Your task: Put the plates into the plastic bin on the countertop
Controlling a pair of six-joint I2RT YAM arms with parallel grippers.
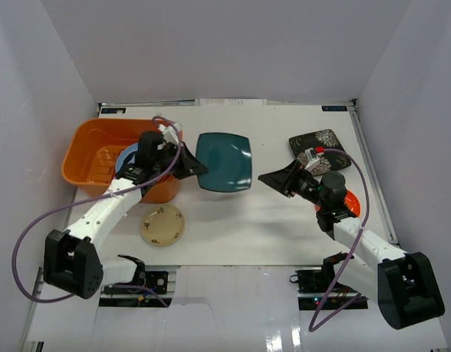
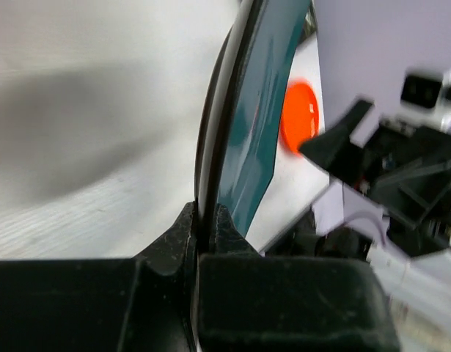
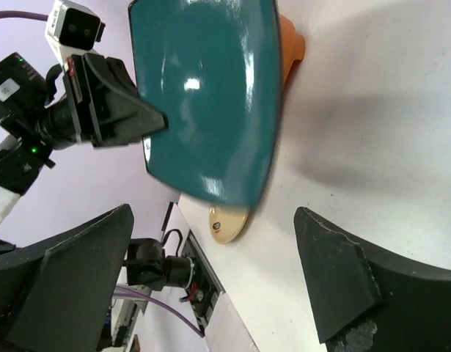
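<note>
My left gripper (image 1: 194,167) is shut on the left edge of the square dark teal plate (image 1: 225,161) and holds it above the countertop (image 1: 284,220), just right of the orange plastic bin (image 1: 89,150). In the left wrist view the jaws (image 2: 204,224) pinch the plate's rim (image 2: 258,103). A light blue plate (image 1: 125,158) lies in the bin. My right gripper (image 1: 279,180) is open and empty, facing the teal plate (image 3: 210,95). A small speckled beige plate (image 1: 163,224), a black floral plate (image 1: 320,143) and an orange plate (image 1: 350,204) lie on the countertop.
The orange plate lies partly under my right arm. The bin's right wall (image 3: 291,44) stands just left of the held plate. Metal rails run along the countertop's right edge (image 1: 372,176) and far edge.
</note>
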